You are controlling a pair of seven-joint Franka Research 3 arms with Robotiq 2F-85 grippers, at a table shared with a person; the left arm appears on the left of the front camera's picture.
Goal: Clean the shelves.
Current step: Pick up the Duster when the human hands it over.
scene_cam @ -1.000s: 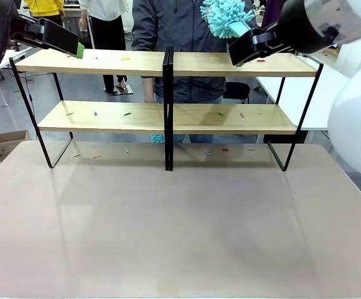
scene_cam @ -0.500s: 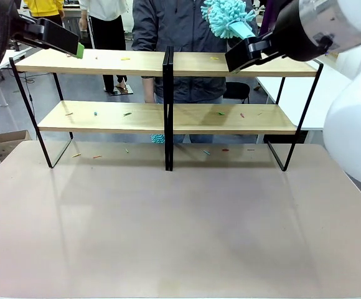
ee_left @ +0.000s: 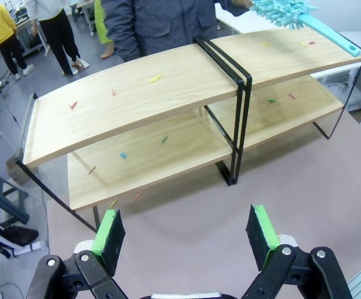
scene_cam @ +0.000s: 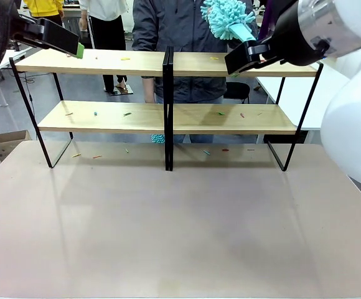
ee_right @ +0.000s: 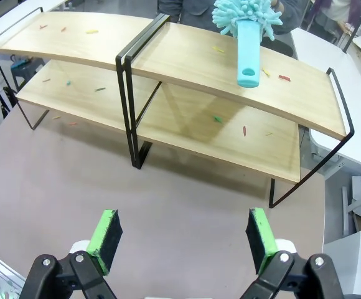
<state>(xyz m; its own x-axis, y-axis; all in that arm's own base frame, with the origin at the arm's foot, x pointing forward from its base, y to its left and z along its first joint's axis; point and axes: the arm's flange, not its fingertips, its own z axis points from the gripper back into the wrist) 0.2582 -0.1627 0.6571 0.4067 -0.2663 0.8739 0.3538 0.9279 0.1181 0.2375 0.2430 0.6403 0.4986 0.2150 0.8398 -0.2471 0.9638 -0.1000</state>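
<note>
The shelves stand across the far side of the table, two light-wood boards on a black frame, with small coloured bits scattered on both. A turquoise fluffy duster hovers over the top board's right half, its handle end pointing my way; the same duster is straight ahead of my right gripper, which is open and holds nothing. In the front view that right gripper hangs just below the duster's handle. My left gripper is open too, high over the shelves' left end. From the front, the left gripper is near the top-left corner.
A person in a dark jacket stands right behind the rack. More coloured bits lie on the beige table under the lower board. A white table is at the far right, a cardboard box on the floor at left.
My right gripper has shifted slightly left and down under the duster's handle. The duster and the left arm have hardly moved.
</note>
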